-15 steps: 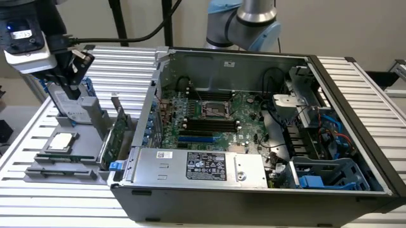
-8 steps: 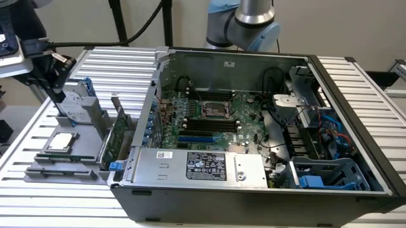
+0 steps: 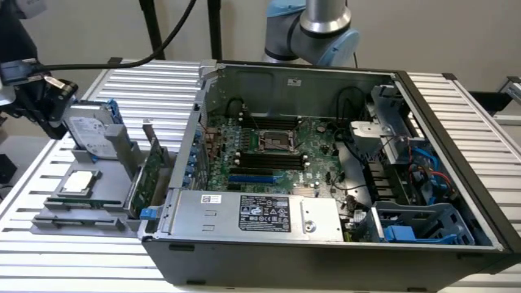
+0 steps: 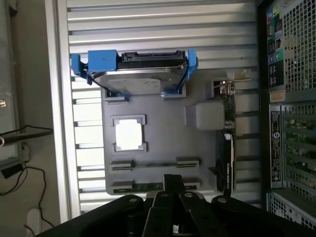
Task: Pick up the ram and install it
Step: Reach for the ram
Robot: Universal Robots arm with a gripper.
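Observation:
The ram (image 4: 145, 186) is a slim green stick lying in the end row of a grey holder (image 4: 163, 143). My gripper (image 4: 172, 181) hangs above that holder with its dark fingers drawn together and nothing between them; their tips overlap the ram's row. In the exterior view the gripper (image 3: 50, 104) is high over the holder (image 3: 82, 213), at the exterior view's left of the open computer case (image 3: 326, 244). The black memory slots (image 3: 269, 160) sit on the motherboard inside the case.
The holder also carries a hard drive in a blue caddy (image 4: 136, 74), a square silver processor (image 4: 129, 134) and an upright green expansion card (image 4: 228, 143). The case wall (image 4: 291, 98) stands close beside the holder. A black cable (image 3: 155, 49) trails to the wrist.

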